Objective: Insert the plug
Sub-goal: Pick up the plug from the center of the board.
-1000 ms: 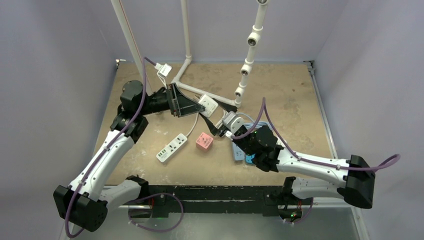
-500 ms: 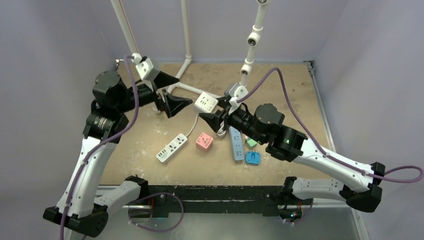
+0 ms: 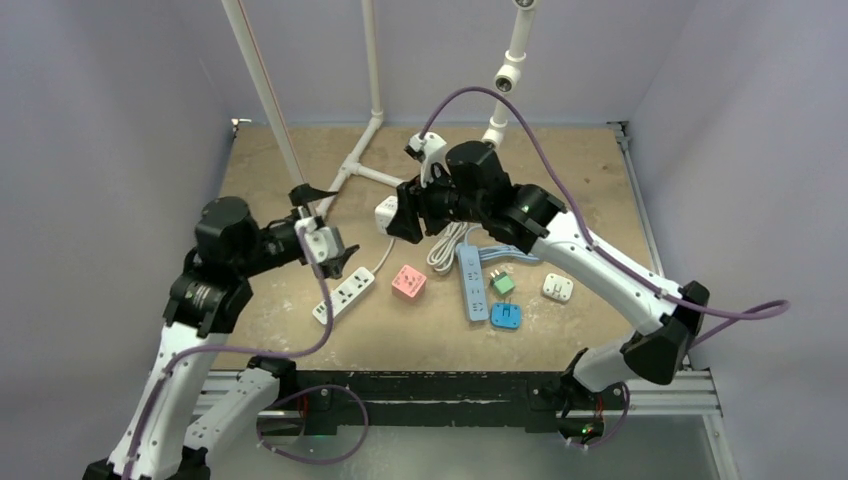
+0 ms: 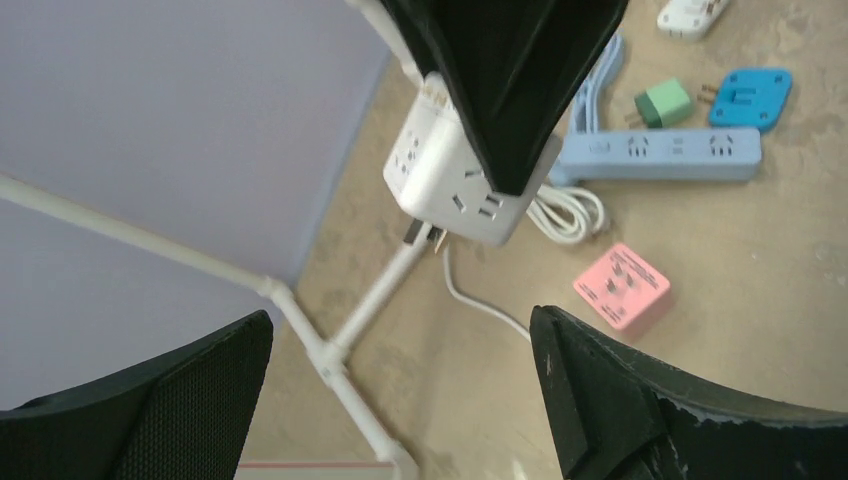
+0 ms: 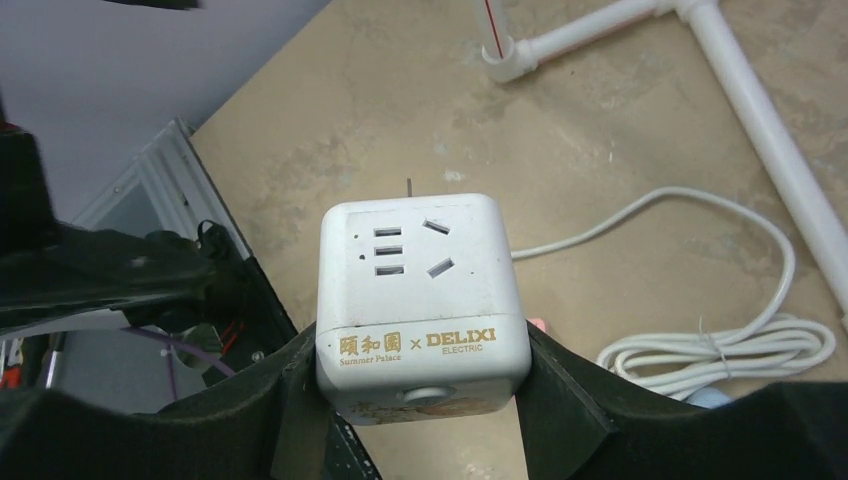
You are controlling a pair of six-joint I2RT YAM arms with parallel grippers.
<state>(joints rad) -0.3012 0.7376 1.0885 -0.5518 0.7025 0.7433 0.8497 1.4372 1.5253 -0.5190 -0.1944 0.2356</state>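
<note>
1. Between the black fingers point(image 5: 300, 400) of the right gripper point(image 5: 420, 392) sat the white cube socket point(image 5: 410, 270). It was clamped on two opposite sides and held clear of the table point(image 3: 590, 190), with one outlet face turned toward the wrist camera.
2. From the far side of that cube, metal prongs point(image 4: 424, 235) stuck out bare. Seen from the left wrist they touched nothing, so the plug was not yet in any outlet.
3. Over on the left, the left gripper point(image 4: 400, 335) stood spread wide with nothing in it, hanging above the near-left part of the table and facing the raised cube.
4. Just beside the left gripper lay a white power strip point(image 3: 343, 293), with a cord leading from its far end toward a coil of white cable point(image 3: 447, 250). A pink cube point(image 3: 408, 281) and a blue power strip point(image 3: 471, 283) lay near, and a green plug point(image 3: 502, 284) sat just beside the blue strip.
5. By my reading, the pick-up was done and the whole insertion was left. The prongs needed lining up with a free outlet, probably on one of the strips, then pressing home. Which outlet was meant could not be told.
</note>
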